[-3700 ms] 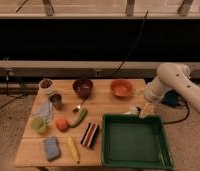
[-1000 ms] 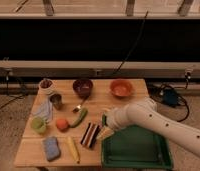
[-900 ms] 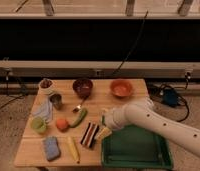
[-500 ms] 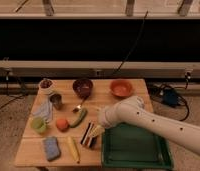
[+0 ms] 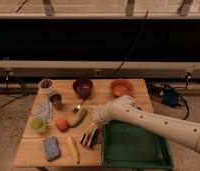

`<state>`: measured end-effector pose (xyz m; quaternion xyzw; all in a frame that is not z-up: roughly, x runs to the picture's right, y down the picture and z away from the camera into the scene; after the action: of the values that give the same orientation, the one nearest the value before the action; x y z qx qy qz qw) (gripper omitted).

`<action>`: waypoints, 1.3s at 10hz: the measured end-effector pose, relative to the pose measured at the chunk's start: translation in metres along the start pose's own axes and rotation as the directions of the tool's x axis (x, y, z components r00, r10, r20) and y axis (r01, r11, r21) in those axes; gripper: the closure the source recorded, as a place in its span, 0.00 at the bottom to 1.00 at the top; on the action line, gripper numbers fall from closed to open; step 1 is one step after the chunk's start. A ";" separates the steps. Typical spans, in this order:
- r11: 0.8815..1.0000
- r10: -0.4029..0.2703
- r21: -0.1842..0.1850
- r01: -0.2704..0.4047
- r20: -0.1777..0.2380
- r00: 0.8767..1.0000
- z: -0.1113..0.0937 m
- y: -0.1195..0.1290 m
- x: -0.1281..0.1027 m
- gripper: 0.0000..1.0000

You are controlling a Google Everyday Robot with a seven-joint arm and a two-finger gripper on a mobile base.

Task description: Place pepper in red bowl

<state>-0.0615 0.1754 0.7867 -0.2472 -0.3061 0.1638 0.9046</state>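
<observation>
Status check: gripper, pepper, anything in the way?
Gripper open, low, just right of pepper. Pepper flat on table, not held. Red bowl back right. Dark striped item close below gripper.

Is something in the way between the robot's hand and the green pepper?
Nothing visible is. The gripper hangs just to the right of the pepper, and only bare table shows between them.
</observation>
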 end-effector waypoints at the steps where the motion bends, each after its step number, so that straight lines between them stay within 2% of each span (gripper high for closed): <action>1: 1.000 -0.004 -0.001 0.004 0.003 1.000 0.005 -0.003 0.001 0.20; 7: 0.999 -0.030 -0.018 0.030 0.011 0.999 0.031 -0.022 0.005 0.20; 11: 0.997 -0.047 -0.060 0.048 0.022 0.999 0.060 -0.036 -0.008 0.20; 13: 0.996 -0.043 -0.072 0.045 0.023 0.999 0.071 -0.043 -0.006 0.20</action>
<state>-0.1045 0.1621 0.8565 -0.2713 -0.3268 0.1353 0.8952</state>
